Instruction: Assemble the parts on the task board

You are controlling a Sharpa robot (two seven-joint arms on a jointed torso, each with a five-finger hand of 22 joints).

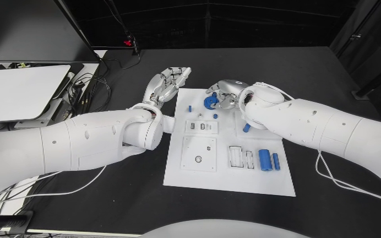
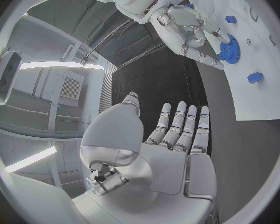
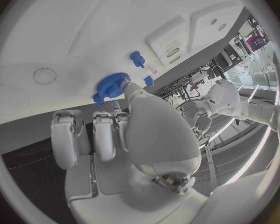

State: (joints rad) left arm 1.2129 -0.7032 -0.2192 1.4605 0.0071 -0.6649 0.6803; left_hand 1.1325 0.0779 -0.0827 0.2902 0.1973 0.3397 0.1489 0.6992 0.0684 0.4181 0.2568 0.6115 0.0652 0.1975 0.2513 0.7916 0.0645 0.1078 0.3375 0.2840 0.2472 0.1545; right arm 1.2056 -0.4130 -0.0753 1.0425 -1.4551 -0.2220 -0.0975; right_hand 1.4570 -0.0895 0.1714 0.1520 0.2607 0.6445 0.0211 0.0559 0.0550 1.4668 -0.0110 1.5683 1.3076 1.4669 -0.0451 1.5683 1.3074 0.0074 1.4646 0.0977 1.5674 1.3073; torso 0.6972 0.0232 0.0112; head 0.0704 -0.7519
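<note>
The white task board (image 1: 230, 180) lies in the middle of the black table. Near its far edge my right hand (image 1: 228, 95) pinches a blue gear (image 1: 211, 102) between thumb and fingertips, low over the board. The right wrist view shows the gear (image 3: 112, 86) at the tips of that hand (image 3: 115, 134), with a blue peg (image 3: 137, 59) standing beyond it. My left hand (image 1: 168, 84) lies flat and open, holding nothing, just off the board's far left corner. In the left wrist view the left hand (image 2: 177, 134) faces the right hand (image 2: 190, 32) and the gear (image 2: 229, 49).
Small blue pegs (image 1: 190, 108) (image 1: 215, 116) stand near the gear. A blue piece (image 1: 247, 127) lies by my right forearm, and two blue cylinders (image 1: 264, 159) rest near the board's near right. Recessed plates (image 1: 199, 154) sit mid-board. A white device (image 1: 28, 89) and cables (image 1: 87, 89) are at the left.
</note>
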